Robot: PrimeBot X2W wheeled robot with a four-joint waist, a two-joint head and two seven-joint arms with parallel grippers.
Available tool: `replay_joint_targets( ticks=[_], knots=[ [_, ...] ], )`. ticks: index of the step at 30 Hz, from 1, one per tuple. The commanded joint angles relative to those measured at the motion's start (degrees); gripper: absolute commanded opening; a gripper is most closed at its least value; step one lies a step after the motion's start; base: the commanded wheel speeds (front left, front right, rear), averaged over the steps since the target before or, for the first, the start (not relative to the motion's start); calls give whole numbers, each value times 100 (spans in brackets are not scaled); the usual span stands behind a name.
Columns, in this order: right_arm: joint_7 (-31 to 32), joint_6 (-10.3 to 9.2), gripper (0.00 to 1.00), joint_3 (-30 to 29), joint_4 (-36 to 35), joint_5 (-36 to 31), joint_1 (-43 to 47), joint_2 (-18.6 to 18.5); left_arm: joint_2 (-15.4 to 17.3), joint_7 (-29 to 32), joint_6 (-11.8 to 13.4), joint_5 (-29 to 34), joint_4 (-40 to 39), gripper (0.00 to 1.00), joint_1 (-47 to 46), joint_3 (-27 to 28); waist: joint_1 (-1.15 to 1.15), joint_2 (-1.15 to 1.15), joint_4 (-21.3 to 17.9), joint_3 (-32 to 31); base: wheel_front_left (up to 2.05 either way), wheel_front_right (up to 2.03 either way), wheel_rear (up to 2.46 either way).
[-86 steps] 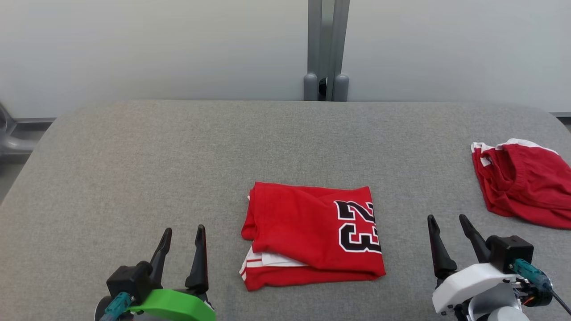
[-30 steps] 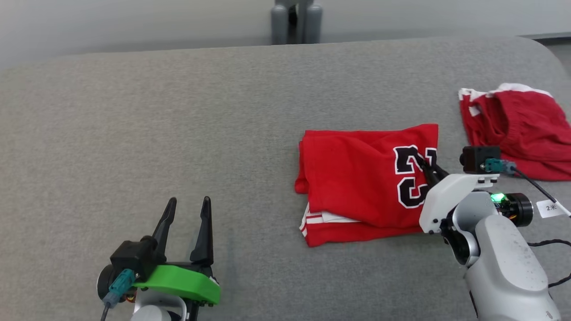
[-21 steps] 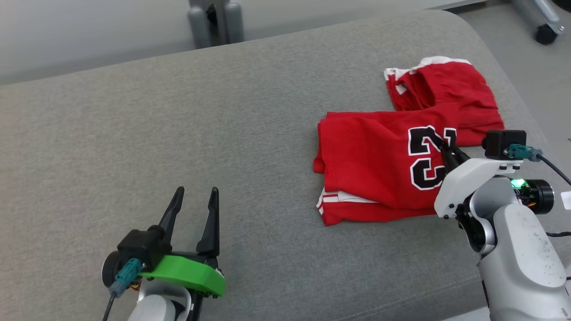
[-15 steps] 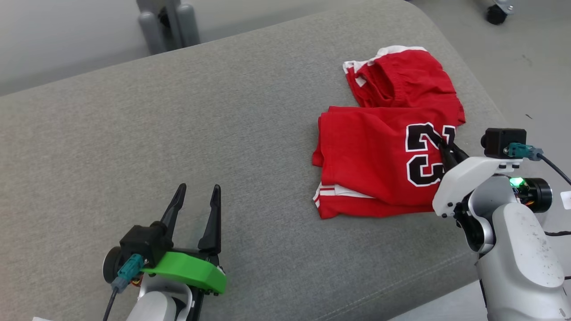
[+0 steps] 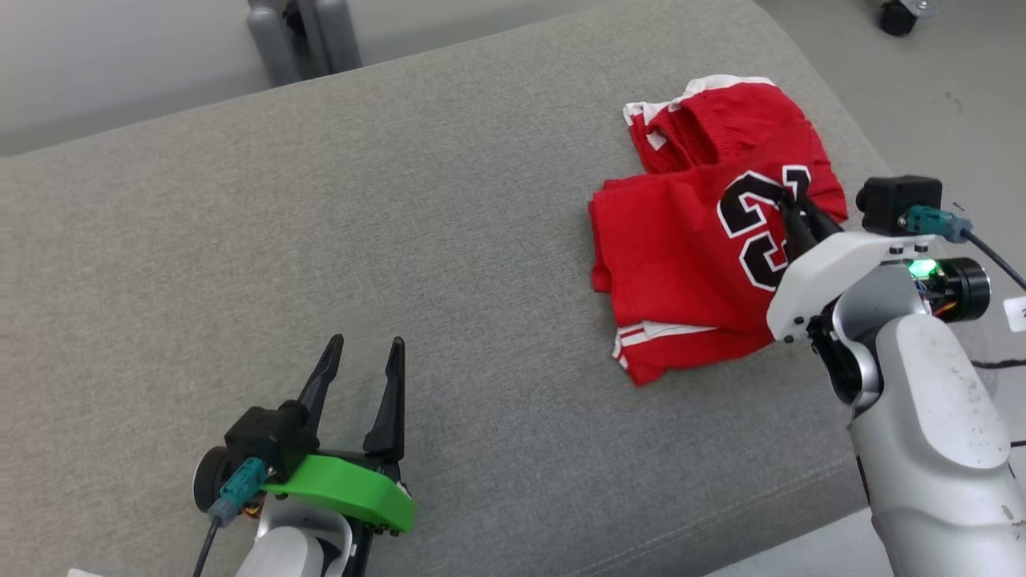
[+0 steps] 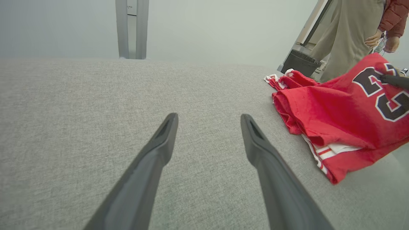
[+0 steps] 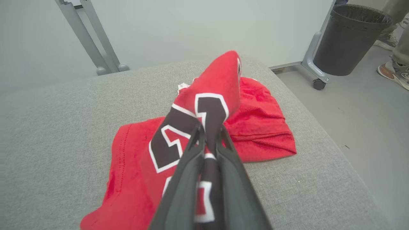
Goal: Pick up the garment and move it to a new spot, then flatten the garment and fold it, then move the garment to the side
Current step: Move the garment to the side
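Red shirt (image 5: 681, 272) is folded with the number patch up and sits at the far right of the grey padded surface (image 5: 321, 200).

The right edge of the shirt is pinched by the right gripper (image 5: 790, 210). The fingers are pressed almost together with a ridge of the number patch between them. In the right wrist view the cloth is drawn up into a peak just past the fingertips.

Only the gripped side is raised. The left and near parts of the shirt are resting on the surface. An edge grip like this is judged to be meant for sliding the folded stack sideways in one piece rather than lifting it clear.

The raised side is draped over the near edge of the second red garment (image 5: 721, 120), so the two are touching. This is judged to be the last step, moving the shirt to the side, and the drop-off spot is close to reached.

Risk noted: the shirt is held at one point only. A white-striped lower layer is already showing at the near edge, so the fold could be pulled apart.

The left gripper (image 5: 365, 343) is spread wide with nothing between its fingers. It is held low over bare surface at the near left, well apart from the shirt. It is judged to be parked out of the way, since one arm is enough here.

A bin (image 7: 354, 38) and a person (image 6: 348, 32) are seen beyond the right end of the surface.
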Motion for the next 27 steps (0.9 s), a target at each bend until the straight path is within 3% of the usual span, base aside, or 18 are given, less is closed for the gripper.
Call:
replay_joint_targets(
  ticks=[1, 12, 27],
  knots=[
    [8, -9, 0, 38, -3, -55, -196, -46, 1, -27, 2, -12, 17, 100, 63, 18, 0, 0, 241, -34, 0, 0, 0],
    [206, -9, 0, 49, 416, 27, -1269, -375, -81, -80, -27, -29, 59, 100, -76, 18, 0, 0, 748, 82, 0, 0, 0],
    [382, -9, 0, -645, 1228, -276, -1802, -1666, -52, -109, -64, 103, -9, 100, -318, -42, 0, 0, 1305, 592, 0, 0, 0]
  ],
)
